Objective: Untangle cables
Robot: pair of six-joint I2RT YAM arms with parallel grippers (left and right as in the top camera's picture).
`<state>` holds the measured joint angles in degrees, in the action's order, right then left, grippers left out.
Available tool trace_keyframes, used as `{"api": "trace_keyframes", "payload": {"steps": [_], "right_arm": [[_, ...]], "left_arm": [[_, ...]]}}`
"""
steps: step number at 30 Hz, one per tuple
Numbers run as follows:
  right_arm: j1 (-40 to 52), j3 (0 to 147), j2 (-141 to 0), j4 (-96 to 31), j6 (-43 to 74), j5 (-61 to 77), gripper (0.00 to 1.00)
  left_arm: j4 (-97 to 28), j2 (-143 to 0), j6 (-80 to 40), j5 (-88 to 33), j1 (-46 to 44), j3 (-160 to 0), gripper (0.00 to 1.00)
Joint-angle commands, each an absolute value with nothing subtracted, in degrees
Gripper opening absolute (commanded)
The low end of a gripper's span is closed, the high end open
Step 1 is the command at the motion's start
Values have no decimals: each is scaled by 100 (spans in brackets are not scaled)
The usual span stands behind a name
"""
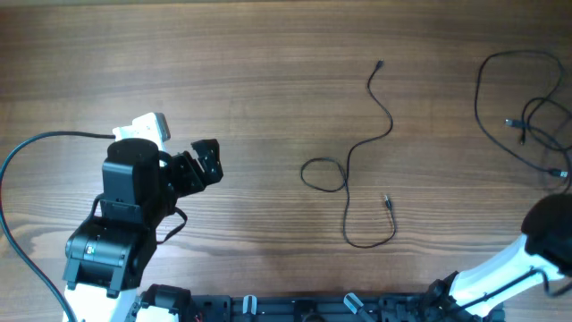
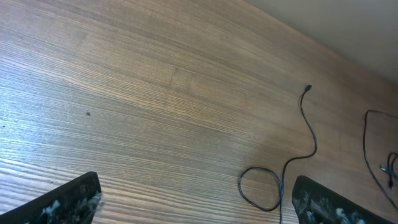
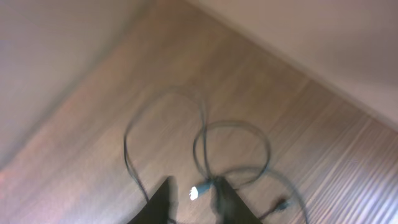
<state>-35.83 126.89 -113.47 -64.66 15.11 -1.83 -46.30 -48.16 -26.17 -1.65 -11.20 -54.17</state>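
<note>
One thin black cable [image 1: 347, 179] lies apart at mid-table, with a small loop and a plug at each end; it also shows in the left wrist view [image 2: 315, 144]. A tangled bunch of thin black cables [image 1: 523, 125] lies at the far right. My left gripper [image 1: 207, 161] is open and empty left of the loose cable, its fingers [image 2: 196, 199] wide apart. In the blurred right wrist view, my right gripper [image 3: 194, 183] hangs over the bunch, fingers narrowly parted. A silver plug [image 3: 196, 193] lies between them, its cord against the right finger.
The left arm's thick black supply cable [image 1: 36, 143] curves along the left edge. The right arm [image 1: 545, 233] enters from the bottom right corner. The table's far edge and a pale wall [image 3: 323, 37] show close behind the bunch.
</note>
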Motion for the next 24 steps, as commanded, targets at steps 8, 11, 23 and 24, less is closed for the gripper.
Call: {"api": "trace_keyframes", "payload": {"steps": [8, 11, 23, 24], "right_arm": [[-3581, 12702, -11963, -7570, 1608, 803, 100], [-3581, 12700, -11963, -8176, 2010, 1050, 100], [-1487, 12700, -11966, -9080, 307, 2154, 100], [-1177, 12700, -11966, -9181, 104, 2154, 100]], "left_arm": [[-4615, -4801, -2526, -235, -1140, -5433, 100], [-4615, -4801, -2528, -235, -1140, -5433, 100], [-4615, -4801, -2526, -235, -1140, -5433, 100], [-4615, -4801, -2528, -235, -1140, -5433, 100]]}}
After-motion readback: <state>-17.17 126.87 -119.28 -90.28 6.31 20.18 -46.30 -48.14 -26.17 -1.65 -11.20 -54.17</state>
